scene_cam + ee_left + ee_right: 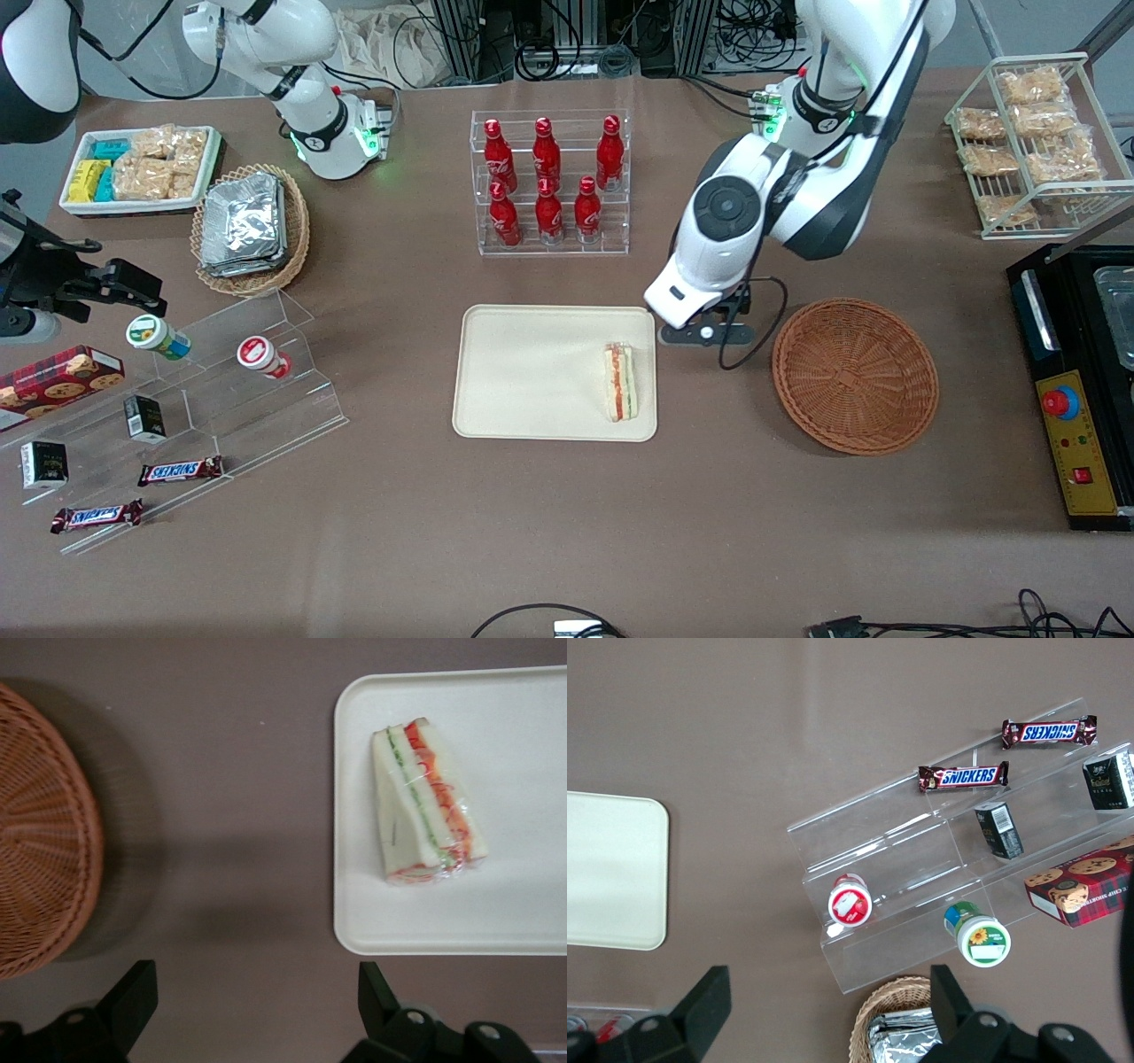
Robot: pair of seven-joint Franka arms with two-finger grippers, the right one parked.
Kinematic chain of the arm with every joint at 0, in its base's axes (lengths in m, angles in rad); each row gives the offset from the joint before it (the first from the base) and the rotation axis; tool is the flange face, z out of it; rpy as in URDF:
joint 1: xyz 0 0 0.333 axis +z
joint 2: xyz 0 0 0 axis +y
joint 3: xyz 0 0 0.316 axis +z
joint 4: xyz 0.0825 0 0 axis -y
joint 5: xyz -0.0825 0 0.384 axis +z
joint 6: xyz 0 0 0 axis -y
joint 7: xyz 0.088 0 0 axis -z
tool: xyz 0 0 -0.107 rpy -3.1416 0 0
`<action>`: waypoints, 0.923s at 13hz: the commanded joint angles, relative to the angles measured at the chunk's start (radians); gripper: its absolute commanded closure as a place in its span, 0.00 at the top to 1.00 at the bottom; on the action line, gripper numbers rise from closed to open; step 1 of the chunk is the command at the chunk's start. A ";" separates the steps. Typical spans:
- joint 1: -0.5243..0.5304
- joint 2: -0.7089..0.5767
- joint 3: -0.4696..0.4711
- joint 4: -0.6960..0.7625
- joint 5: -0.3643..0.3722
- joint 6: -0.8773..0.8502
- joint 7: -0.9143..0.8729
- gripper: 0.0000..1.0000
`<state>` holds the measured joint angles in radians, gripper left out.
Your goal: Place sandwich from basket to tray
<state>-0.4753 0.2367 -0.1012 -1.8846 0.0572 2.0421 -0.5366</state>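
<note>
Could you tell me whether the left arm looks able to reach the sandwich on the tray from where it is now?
Probably yes: the gripper hangs open above bare table between basket and tray, and nothing covers the sandwich lying at the tray's near edge.

Two chocolate bars point(962, 776) are showing the word SNICKERS in blue letters on their brown wrappers, both lying on the lowest steps of the clear acrylic riser point(957, 859); in the front view the same two bars point(180, 470) are reading SNICKERS as well. A red plaid cookie box point(1085, 889) is carrying white print along its edge that is reading "CHIP SHORTBR", the rest running out of view. The red bottles point(547, 182) in the clear rack are bearing white script too small to read. The gripper point(257, 1014) is hovering over the counter between basket point(40, 828) and tray point(532, 921), showing no lettering.
</note>
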 commanded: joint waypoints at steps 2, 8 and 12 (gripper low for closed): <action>0.063 -0.126 -0.005 -0.068 0.010 -0.051 0.070 1.00; 0.194 -0.207 -0.005 0.005 0.009 -0.267 0.182 1.00; 0.354 -0.238 -0.005 0.127 0.003 -0.396 0.299 1.00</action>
<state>-0.1847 0.0187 -0.0930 -1.7990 0.0584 1.6779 -0.2685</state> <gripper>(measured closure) 0.000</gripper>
